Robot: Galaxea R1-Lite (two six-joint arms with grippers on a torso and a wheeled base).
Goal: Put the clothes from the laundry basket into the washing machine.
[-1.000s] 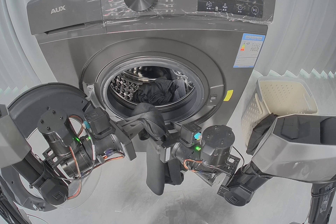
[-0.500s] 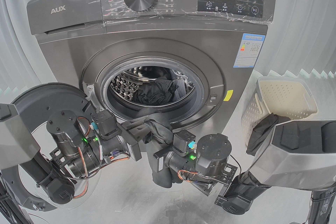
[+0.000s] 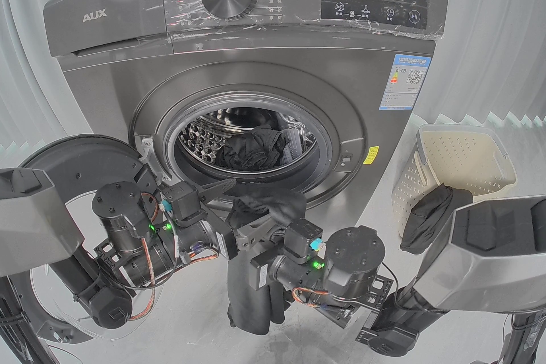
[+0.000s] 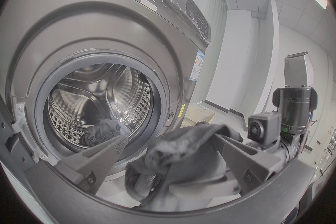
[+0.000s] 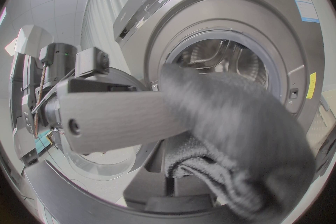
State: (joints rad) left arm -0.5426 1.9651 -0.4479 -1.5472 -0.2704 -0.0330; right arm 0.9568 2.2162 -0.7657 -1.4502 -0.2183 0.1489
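Black garment (image 3: pixel 267 206) on right tool (image 3: pixel 256 228) | door (image 3: pixel 74 166) open | basket (image 3: pixel 455 154) beside washing machine (image 3: pixel 341 98)

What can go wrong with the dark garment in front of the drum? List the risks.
1. The left tool is open, so the dark garment may slip off to the floor.
2. Its long end hangs well below the door rim of the washing machine, so it may snag there instead of going in.

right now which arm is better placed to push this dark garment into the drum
Probably right: the dark garment drapes over the right gripper below the open drum; the left gripper is open.
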